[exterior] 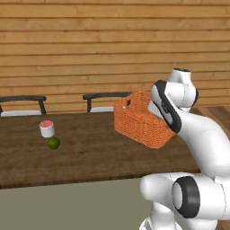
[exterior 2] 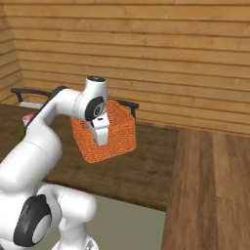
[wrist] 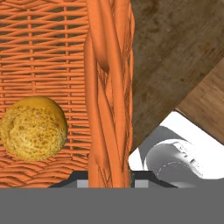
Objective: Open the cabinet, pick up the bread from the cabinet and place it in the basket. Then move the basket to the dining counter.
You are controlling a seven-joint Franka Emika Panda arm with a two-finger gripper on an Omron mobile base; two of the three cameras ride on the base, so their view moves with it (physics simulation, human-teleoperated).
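Note:
My gripper [wrist: 109, 180] is shut on the braided rim of the orange wicker basket [wrist: 109, 87], one finger on each side of the wall. The bread [wrist: 34, 127], a golden-brown speckled lump, lies on the basket's woven floor. From the base cameras the basket [exterior: 139, 121] [exterior 2: 113, 139] hangs tilted from the gripper [exterior 2: 101, 137] over the right end of the dark wood dining counter [exterior: 90, 155] [exterior 2: 141, 173]. The cabinet is out of view.
A white cup [exterior: 46, 129] with a pink top and a green lime [exterior: 54, 143] sit on the counter's left part. Two dark chairs [exterior: 22, 105] [exterior: 104, 101] stand behind it against a plank wall. Wooden floor [exterior 2: 215, 185] lies right of the counter's end.

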